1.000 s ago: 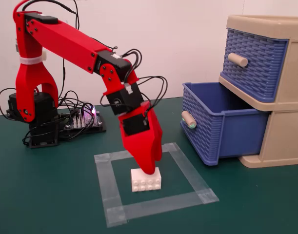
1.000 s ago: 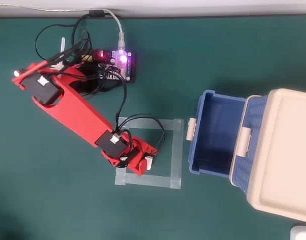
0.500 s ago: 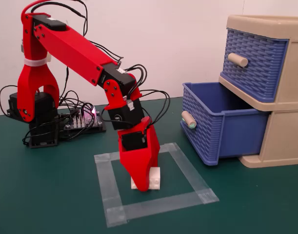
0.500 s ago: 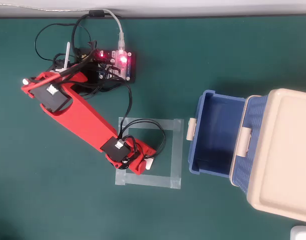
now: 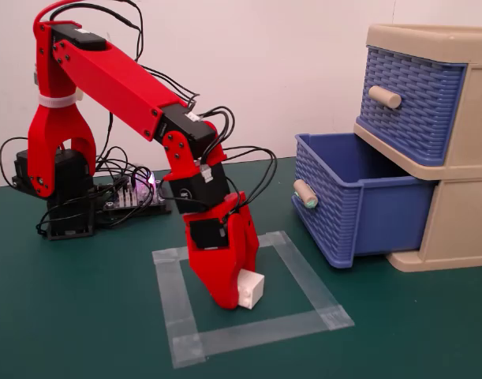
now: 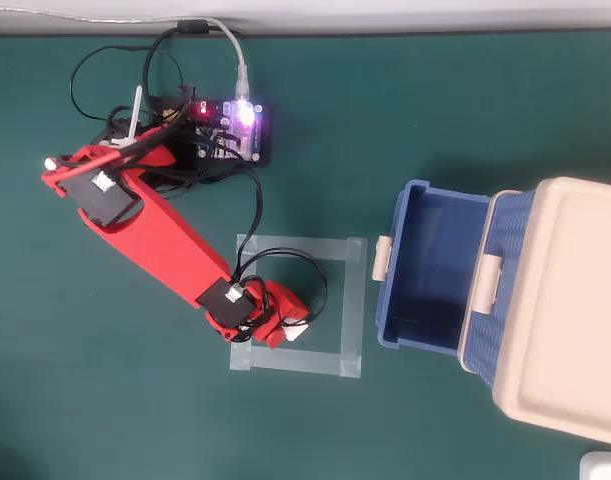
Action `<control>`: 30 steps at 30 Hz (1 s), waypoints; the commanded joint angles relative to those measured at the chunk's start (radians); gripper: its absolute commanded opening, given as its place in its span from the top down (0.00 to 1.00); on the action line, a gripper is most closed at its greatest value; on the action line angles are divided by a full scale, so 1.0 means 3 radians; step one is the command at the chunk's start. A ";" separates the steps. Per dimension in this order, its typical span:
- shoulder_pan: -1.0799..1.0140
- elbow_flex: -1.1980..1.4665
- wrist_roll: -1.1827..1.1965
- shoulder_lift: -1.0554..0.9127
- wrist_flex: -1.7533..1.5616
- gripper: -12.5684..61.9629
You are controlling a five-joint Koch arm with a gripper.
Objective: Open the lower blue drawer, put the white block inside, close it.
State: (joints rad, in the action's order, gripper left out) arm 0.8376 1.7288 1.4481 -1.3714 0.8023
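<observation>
The jaws reach down to the mat with the white block (image 5: 251,288) lying against the red gripper (image 5: 234,298), but whether they clamp the block or merely stand beside it cannot be told: in the fixed view one broad red finger hides the other, and in the overhead view the wrist covers the tips. Taking the taped square (image 5: 304,280) on the green mat (image 5: 83,316) as the landmark, the block sits inside it, toward its near edge in the fixed view, and in the overhead view (image 6: 297,333) it lies close to the square's lower tape strip, left of that strip's middle. The gripper (image 6: 288,330) stands within the square too, tilted steeply downward. The lower blue drawer (image 5: 359,207) is pulled well out of the beige cabinet (image 5: 461,205), just to the right of the square in both views, apart from the tape; its inside looks bare in the overhead view (image 6: 425,265). The upper blue drawer (image 5: 410,99) is pushed in. The arm's base and a lit circuit board (image 6: 237,125) lie beyond the square's far left corner.
</observation>
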 commanded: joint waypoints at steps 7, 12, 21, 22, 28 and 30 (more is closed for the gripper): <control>-0.0056 -0.0082 0.0598 -0.0445 0.0251 0.94; 0.0072 -0.0460 0.1723 -0.1468 0.0895 0.94; 0.1529 -0.2633 0.4172 -0.0348 0.0956 0.94; 0.1595 -0.2807 0.4280 -0.0179 0.0956 0.94; 0.1682 -0.3298 0.4331 0.0291 0.0951 0.93; 0.1708 -0.3303 0.4331 0.0291 0.0941 0.74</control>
State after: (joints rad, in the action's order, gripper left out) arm 1.3330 0.8007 2.7029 -1.2563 1.0891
